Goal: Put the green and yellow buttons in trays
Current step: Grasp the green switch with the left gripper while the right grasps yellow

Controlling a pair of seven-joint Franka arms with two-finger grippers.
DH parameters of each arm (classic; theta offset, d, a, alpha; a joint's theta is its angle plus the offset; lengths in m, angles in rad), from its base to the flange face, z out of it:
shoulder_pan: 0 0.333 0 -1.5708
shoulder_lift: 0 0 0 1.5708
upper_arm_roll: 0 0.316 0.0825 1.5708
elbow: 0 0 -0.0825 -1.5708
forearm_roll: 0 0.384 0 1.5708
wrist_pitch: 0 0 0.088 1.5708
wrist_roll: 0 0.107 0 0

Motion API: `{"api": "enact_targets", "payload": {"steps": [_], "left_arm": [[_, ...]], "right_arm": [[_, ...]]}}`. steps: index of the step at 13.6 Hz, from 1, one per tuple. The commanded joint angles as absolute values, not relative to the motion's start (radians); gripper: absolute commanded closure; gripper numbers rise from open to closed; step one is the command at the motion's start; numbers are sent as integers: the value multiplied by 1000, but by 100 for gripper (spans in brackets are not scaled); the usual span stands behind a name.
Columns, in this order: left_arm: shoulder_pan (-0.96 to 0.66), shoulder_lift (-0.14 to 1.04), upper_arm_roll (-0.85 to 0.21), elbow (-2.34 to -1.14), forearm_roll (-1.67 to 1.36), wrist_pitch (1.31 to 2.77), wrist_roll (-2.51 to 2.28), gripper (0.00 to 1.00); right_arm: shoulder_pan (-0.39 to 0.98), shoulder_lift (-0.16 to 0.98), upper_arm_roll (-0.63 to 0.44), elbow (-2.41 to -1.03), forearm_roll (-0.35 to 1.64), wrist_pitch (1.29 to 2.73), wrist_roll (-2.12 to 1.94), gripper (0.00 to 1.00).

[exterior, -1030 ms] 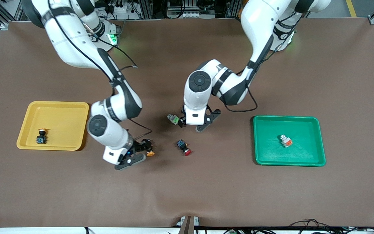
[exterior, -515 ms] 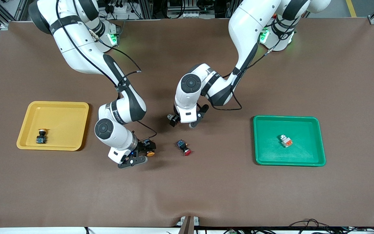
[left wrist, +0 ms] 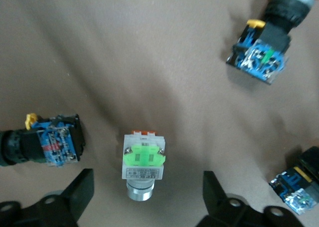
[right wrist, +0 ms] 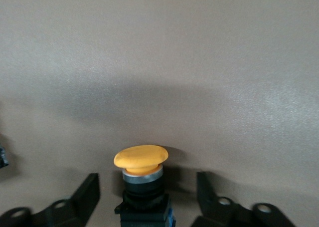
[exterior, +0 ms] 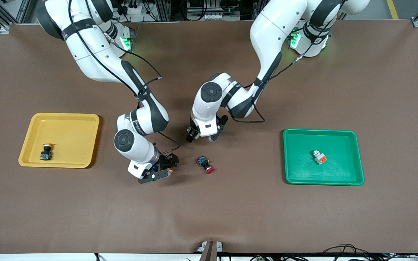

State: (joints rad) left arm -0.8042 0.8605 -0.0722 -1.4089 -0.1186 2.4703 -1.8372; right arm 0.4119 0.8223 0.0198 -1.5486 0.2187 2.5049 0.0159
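Front view shows both arms low over the brown cloth (exterior: 303,224) in the middle of the table. Left gripper (left wrist: 144,197) sits over the green button (left wrist: 143,162), its 2 fingers (left wrist: 75,194) wide, 1 on each side and not touching it. Right gripper (right wrist: 144,199) sits over a yellow button (right wrist: 142,174), fingers (right wrist: 82,197) wide around it too, not touching. Nothing is held yet. 1 yellow button (exterior: 46,151) lies in the yellow tray (exterior: 85,119), and 1 grey button with an orange face (exterior: 319,157) lies in the green tray (exterior: 354,159). A red button (exterior: 205,165) lies on the cloth near the 2 grippers. The green button is a small blocky thing with a round metal end, so I think it could spin or pop out if the fingers pinch off its middle. Other buttons (left wrist: 47,139) lie close by, and a finger might bump 1. The yellow button has a smooth round cap like a mushroom on a black body; a grip too high could slip off it. The cloth is flat and smooth, but buttons may tip. The trays look like smooth plastic with rims.
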Motion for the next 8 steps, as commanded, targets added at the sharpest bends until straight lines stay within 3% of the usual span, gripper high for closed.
{"api": "enact_targets", "payload": {"steps": [1,4,8], "left_arm": [[-821,899,-61,-1376,-137,2513,-1862,13],[-824,913,-61,-1376,-137,2526,-1867,18],[-825,923,-60,-1376,-135,2530,-1864,24]], "right_arm": [[422,813,14,-1565,241,2520,20,97],[379,784,12,-1566,236,2504,-3,100],[260,675,12,-1560,236,2338,-58,100]]}}
